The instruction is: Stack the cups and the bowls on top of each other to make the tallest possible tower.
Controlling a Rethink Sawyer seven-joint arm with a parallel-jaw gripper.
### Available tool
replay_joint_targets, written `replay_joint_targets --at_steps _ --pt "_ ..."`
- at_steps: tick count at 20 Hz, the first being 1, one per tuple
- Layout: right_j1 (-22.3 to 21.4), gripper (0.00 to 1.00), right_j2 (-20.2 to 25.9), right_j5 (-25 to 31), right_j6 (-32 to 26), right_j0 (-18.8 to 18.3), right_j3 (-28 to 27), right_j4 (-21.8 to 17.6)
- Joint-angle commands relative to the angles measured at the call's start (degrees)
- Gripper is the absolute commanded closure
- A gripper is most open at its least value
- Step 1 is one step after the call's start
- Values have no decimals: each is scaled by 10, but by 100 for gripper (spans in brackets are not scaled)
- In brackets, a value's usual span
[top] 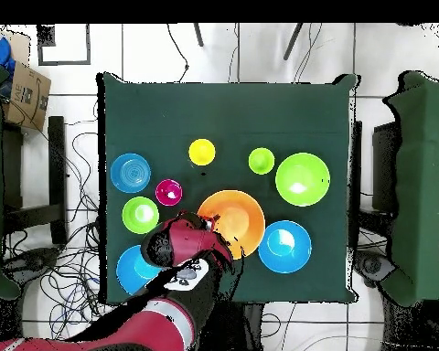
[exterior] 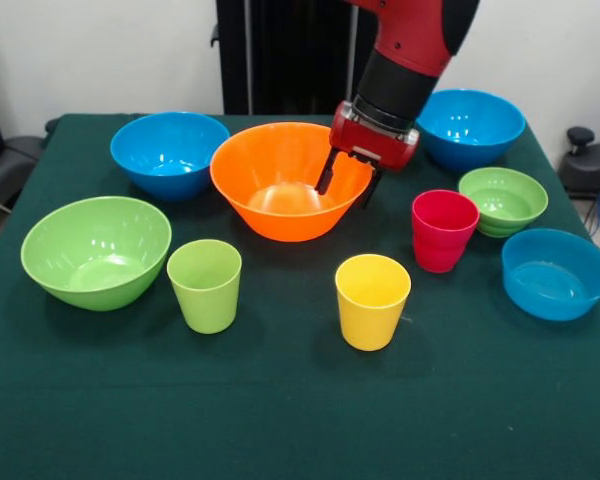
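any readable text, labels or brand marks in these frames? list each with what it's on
Cardboard box on the floor beside the table: dark print on its side, too blurred to read.
Cups, bowls, green tablecloth, robot arm: no text, labels or numbers visible in either view.

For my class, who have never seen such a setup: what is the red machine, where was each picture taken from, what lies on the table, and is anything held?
It is a robot arm ending in a gripper, its two fingers apart, straddling the orange bowl's rim; nothing is lifted. One picture faces the robot across the green table; the other looks straight down. Standing separately: two blue bowls, a shallow blue bowl, a large green bowl, a small green bowl, and green, yellow and red cups.
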Motion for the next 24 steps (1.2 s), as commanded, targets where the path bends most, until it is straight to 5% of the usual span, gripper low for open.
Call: replay_joint_targets --at_steps 1,24 --pt "-2 0 70 -2 101 -17 -18 20" --pt "-6 0 114 -13 114 -48 -7 25"
